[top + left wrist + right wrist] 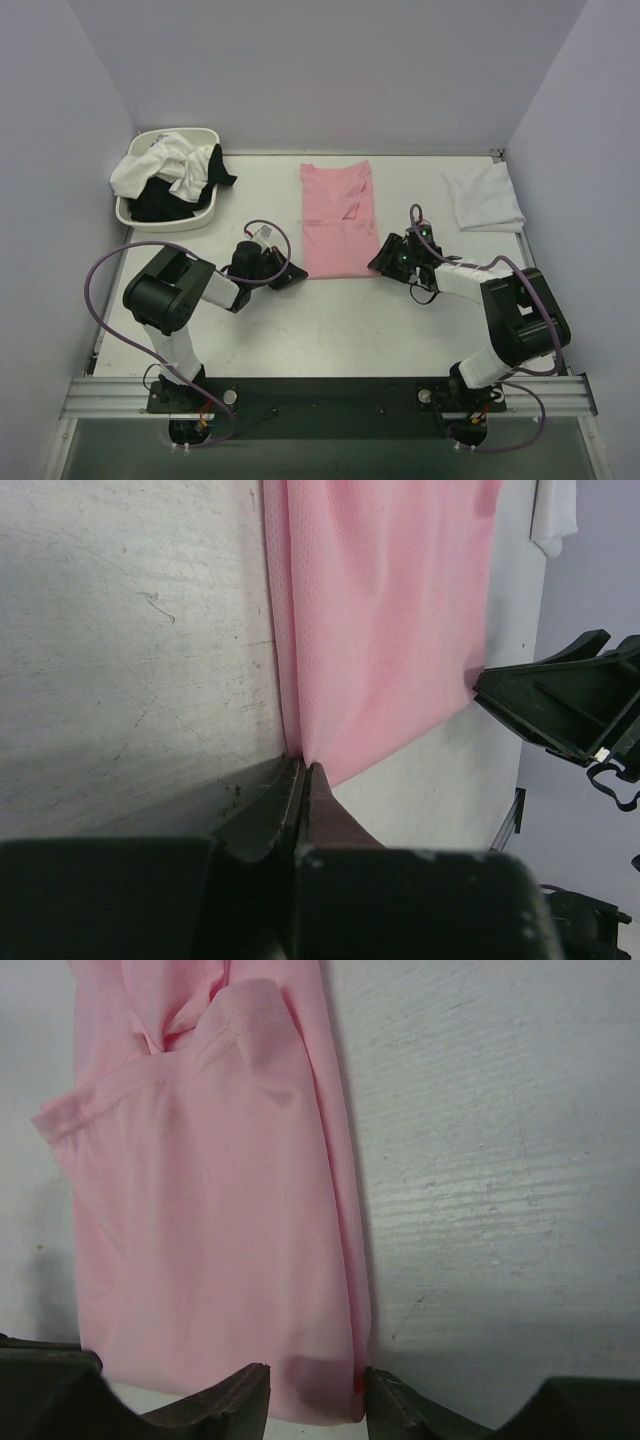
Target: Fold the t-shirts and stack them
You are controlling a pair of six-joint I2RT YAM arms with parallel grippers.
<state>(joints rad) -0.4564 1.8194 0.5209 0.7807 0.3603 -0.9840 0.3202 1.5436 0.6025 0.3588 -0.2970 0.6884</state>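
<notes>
My left fingers (270, 820) clamp the pink t-shirt (338, 215) corner; right fingers (235, 1400), apart, straddle theirs; a shallow bite could slip.

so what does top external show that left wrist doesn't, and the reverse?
Only top external: the white basin at far left, holding a white shirt and a black shirt, plus the full folded outline of the pink t-shirt.
Only left wrist: the left gripper up close, jaws shut with the pink t-shirt's near-left corner pinched at the tips.
Both: the pink t-shirt, the right gripper at its near-right corner, the folded white t-shirt at far right, and the table.
</notes>
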